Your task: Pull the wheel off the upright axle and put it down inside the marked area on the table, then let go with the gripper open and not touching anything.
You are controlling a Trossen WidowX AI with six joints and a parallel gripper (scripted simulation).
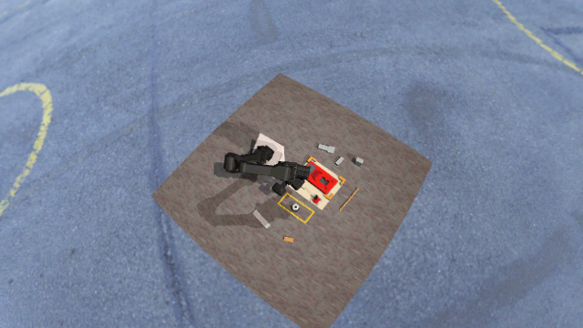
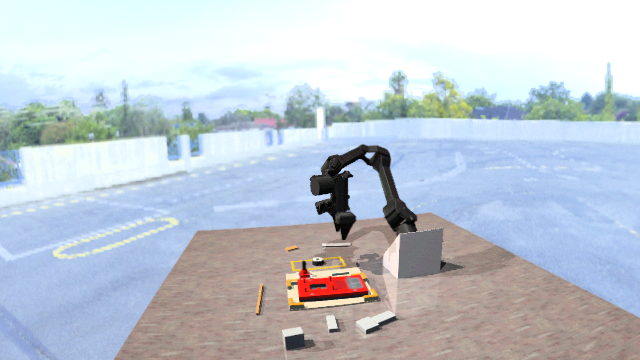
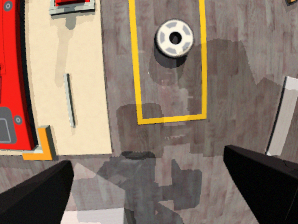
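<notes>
The wheel (image 1: 298, 208) (image 2: 318, 262) (image 3: 185, 40), black with a white hub face, lies flat on the table inside the yellow outline of the marked area (image 1: 314, 211) (image 2: 343, 261) (image 3: 204, 75). It is clear of the outline's lines. The upright black axle (image 2: 304, 267) stands bare on its small red block (image 1: 316, 199) (image 3: 72, 1) at a corner of the cream board; in the wrist view only part of the block shows. My gripper (image 2: 344, 237) (image 3: 149, 161) is open and empty, raised above the table, away from the wheel and touching nothing.
The cream board (image 1: 324, 205) (image 3: 90, 100) carries a red panel (image 1: 329, 186) (image 2: 325, 296) (image 3: 15, 90) and orange corner pieces. A pale bar (image 1: 261, 219) (image 2: 336, 245) (image 3: 284, 115) and an orange block (image 1: 289, 240) (image 2: 291, 248) lie near the marked area. Several grey blocks and an orange stick (image 1: 349, 199) (image 2: 259, 299) lie beyond the board.
</notes>
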